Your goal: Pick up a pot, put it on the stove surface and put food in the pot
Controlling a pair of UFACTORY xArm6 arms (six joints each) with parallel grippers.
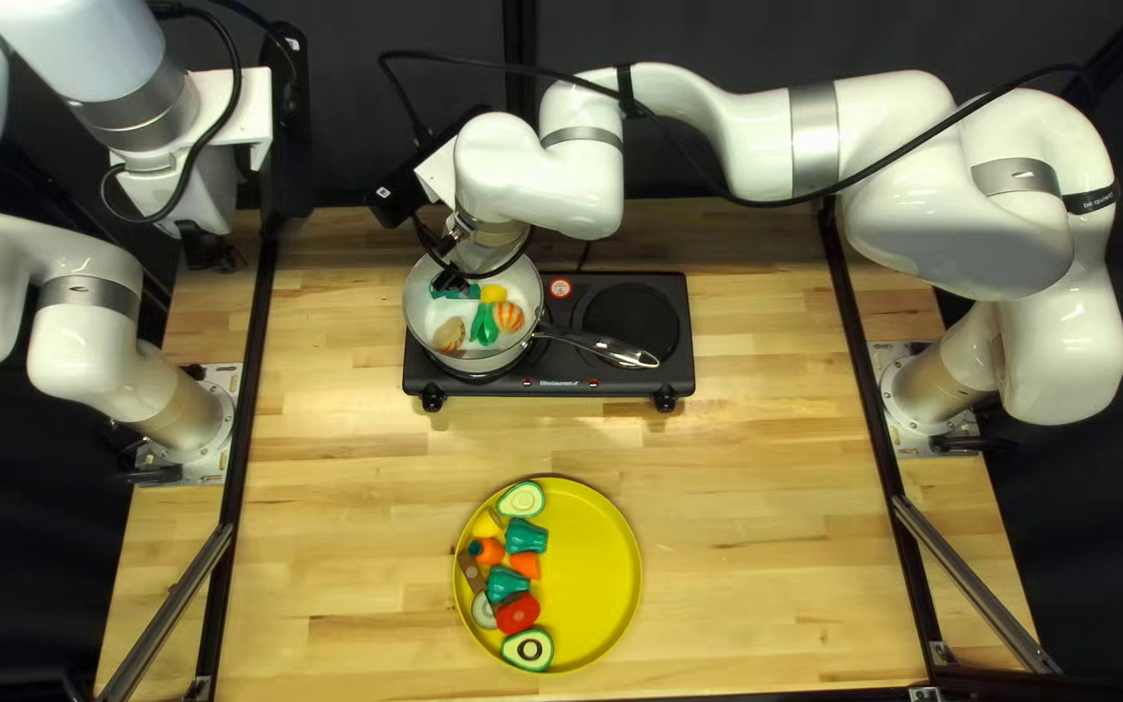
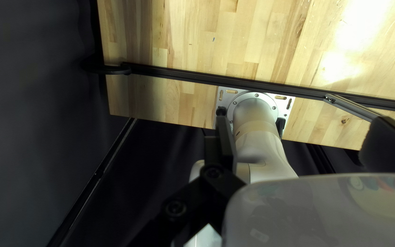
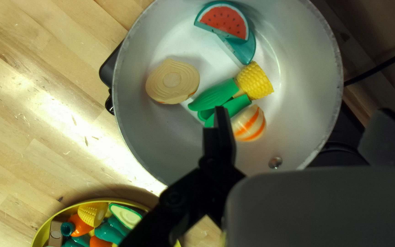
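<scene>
In the top left view my right gripper (image 1: 454, 276) hangs over the pot's far-left rim. The light grey pot (image 1: 425, 325) stands on the stove's (image 1: 542, 377) left burner, its handle to the right. Inside are an onion half (image 3: 172, 82), watermelon slices (image 3: 222, 20), yellow corn (image 3: 254, 81), green husks (image 3: 216, 93) and an orange-striped piece (image 3: 248, 123). In the right wrist view my right gripper (image 3: 294, 122) is open above the pot, holding nothing. My left gripper (image 1: 208, 247) is raised at the back left; in its wrist view, the left gripper (image 2: 296, 126) is open and empty.
A yellow plate (image 1: 601, 572) near the front edge holds several toy foods, including avocado halves (image 1: 529, 650) and a red piece (image 1: 517, 614). Black rails (image 1: 256, 390) run along both table sides. My right arm (image 1: 744, 143) spans the back above the stove.
</scene>
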